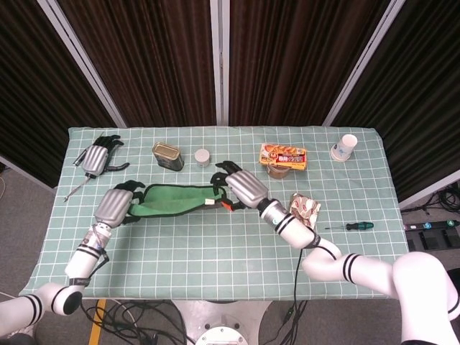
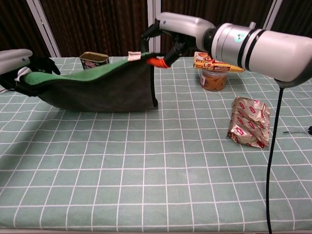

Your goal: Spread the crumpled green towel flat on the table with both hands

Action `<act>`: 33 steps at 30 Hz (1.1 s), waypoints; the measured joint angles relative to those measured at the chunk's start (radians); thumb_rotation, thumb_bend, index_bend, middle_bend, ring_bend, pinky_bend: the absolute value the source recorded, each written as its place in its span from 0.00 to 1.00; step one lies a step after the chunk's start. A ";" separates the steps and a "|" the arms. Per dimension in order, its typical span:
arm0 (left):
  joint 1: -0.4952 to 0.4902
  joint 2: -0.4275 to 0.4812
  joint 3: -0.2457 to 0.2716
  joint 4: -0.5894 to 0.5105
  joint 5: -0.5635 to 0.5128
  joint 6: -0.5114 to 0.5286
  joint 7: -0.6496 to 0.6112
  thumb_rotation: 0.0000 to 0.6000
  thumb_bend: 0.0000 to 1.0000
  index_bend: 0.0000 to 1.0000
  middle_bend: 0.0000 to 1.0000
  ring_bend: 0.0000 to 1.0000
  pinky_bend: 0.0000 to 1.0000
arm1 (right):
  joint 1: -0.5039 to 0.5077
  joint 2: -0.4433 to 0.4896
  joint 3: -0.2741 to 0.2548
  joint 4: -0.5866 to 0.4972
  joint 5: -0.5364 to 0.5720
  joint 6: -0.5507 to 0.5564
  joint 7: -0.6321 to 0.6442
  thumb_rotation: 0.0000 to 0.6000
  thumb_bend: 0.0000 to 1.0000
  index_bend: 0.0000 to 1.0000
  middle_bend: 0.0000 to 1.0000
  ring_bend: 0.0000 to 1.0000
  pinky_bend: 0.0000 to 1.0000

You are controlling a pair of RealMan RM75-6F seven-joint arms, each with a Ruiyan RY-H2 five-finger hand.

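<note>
Left hand [image 1: 113,206] and right hand [image 1: 243,188] each grip a corner of the soft green cloth towel [image 1: 172,202]. Pull apart toward 9 and 3 o'clock, then lower it flat.

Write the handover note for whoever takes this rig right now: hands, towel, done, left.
Left robot hand: grips the left end of the green cloth towel.
Right robot hand: grips the right end, by the white tag.
Towel: stretched between both hands over the checked green table, its body sagging; lower edge looks at or near the surface.
Done: towel picked up and pulled open.
Left: lower it, lay it flat, release.
</note>
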 measured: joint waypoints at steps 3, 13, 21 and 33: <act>0.006 0.039 0.041 -0.050 0.050 -0.022 0.007 0.83 0.49 0.68 0.34 0.21 0.26 | -0.018 0.011 -0.032 -0.032 -0.029 0.001 0.004 1.00 0.52 0.78 0.29 0.05 0.00; -0.025 0.096 0.080 -0.155 0.042 -0.155 0.102 0.73 0.17 0.35 0.26 0.21 0.26 | -0.056 0.004 -0.084 -0.091 -0.059 0.019 -0.116 1.00 0.52 0.78 0.29 0.05 0.00; -0.041 0.148 0.086 -0.235 0.000 -0.204 0.149 0.43 0.01 0.27 0.24 0.20 0.26 | -0.091 -0.008 -0.124 -0.121 -0.083 0.046 -0.248 1.00 0.52 0.78 0.29 0.05 0.00; -0.053 0.218 0.095 -0.332 -0.044 -0.207 0.251 0.41 0.00 0.26 0.23 0.20 0.26 | -0.144 -0.011 -0.195 -0.121 -0.120 0.052 -0.328 1.00 0.36 0.57 0.23 0.01 0.00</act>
